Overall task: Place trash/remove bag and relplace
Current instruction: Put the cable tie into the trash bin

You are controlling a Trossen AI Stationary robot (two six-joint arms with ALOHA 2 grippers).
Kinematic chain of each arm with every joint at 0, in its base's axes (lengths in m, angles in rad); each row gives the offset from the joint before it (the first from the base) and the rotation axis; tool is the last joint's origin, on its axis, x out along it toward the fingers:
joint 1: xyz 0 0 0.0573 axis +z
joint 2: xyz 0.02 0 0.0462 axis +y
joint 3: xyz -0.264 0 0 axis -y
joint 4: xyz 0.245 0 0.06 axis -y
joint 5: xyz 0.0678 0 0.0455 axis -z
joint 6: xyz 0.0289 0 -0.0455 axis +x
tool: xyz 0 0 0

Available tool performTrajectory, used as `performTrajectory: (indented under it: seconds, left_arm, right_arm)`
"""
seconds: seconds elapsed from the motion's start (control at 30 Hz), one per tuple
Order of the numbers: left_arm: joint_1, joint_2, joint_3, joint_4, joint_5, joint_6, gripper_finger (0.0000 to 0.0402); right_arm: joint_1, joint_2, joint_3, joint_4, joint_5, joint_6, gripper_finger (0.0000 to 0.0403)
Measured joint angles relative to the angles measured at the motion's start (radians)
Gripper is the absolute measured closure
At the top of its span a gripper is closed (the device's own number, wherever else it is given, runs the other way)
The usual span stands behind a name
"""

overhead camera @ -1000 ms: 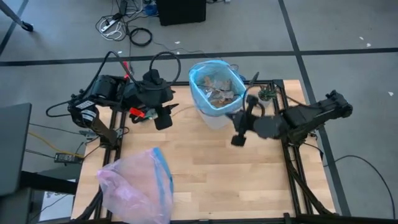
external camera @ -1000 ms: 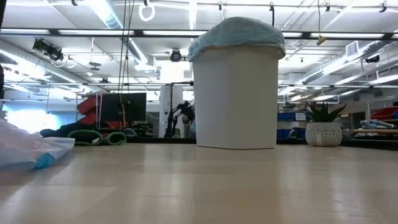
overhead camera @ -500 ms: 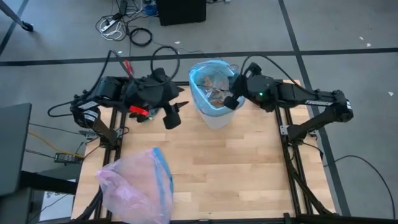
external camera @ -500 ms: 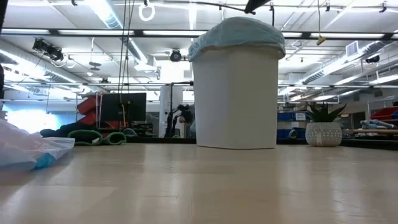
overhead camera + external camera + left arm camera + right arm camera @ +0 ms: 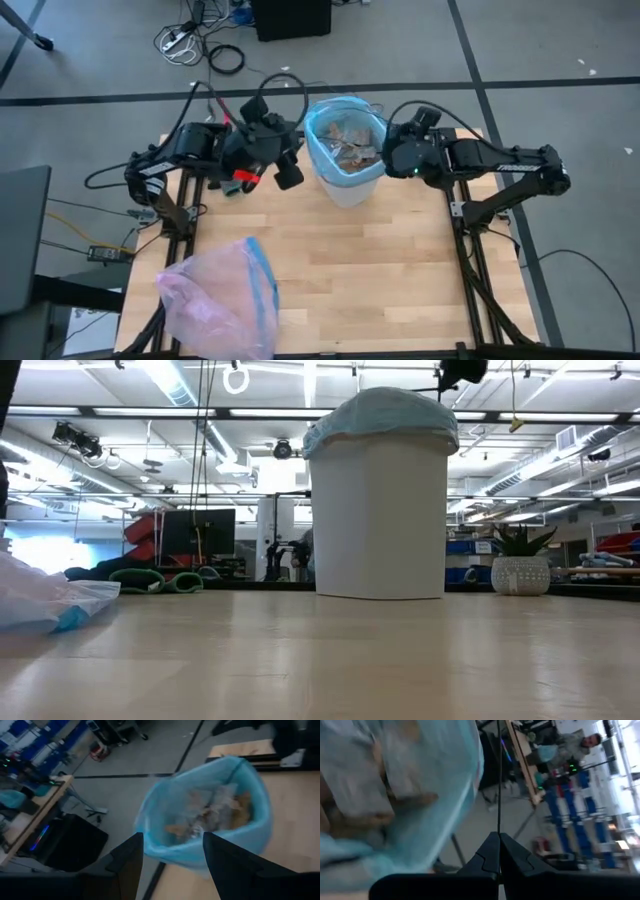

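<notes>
A white bin (image 5: 345, 185) stands near the table's far edge, lined with the light-blue bag (image 5: 322, 160), whose rim is folded over the bin's top (image 5: 380, 415). The trash (image 5: 350, 140) lies inside: clear wrappers and brown leaf clumps (image 5: 215, 815). My left gripper (image 5: 290, 172) hovers open just left of the bin, higher than its rim, pointing at it (image 5: 172, 865). My right gripper (image 5: 385, 152) is shut beside the rim's right side and slightly above it (image 5: 460, 370); its closed fingertips (image 5: 498, 845) point past the bag's edge (image 5: 465, 795).
A pale pink translucent bag with a blue rim band (image 5: 220, 300) lies at the table's near left corner (image 5: 45, 600). Bare wood lies between it and the bin. Cables and a dark box lie on the floor beyond the far edge.
My right gripper has swung from over the table's middle toward the far edge, up to the bin's right rim, rolling as it went and staying shut. My left gripper has drifted right toward the bin and turned to face it, still open. The bin and bags have not moved.
</notes>
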Motion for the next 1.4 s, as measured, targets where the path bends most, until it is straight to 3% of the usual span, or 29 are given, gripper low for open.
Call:
performTrajectory:
  seconds: [0.23, 0.37, 0.63, 0.97, 1.17, 1.4]
  left_arm:
    - [0.047, 0.000, 0.000, 0.057, 0.024, 0.044, 0.0189]
    - [0.045, 0.000, 0.000, 0.056, 0.032, 0.030, 0.0189]
    - [0.046, 0.000, 0.000, 0.056, 0.032, 0.021, 0.0189]
    - [0.042, 0.000, 0.000, 0.054, 0.073, -0.031, 0.0189]
    - [0.014, 0.000, 0.000, 0.048, 0.099, -0.058, 0.0189]
    - [0.016, 0.001, 0.000, 0.061, 0.099, -0.047, 0.0189]
  right_arm:
    - [0.006, -0.002, 0.000, -0.244, 0.241, -0.118, 0.0403]
    - [0.009, -0.020, 0.000, -0.257, 0.274, -0.228, 0.0403]
    - [0.015, 0.004, 0.000, -0.153, 0.046, -0.514, 0.0403]
    - [-0.039, 0.039, 0.000, 0.449, -0.243, -0.999, 0.0403]
    - [-0.128, 0.068, -0.001, 0.444, -0.323, -0.930, 0.0403]
    - [-0.139, 0.087, -0.001, 0.422, -0.390, -0.772, 0.0403]
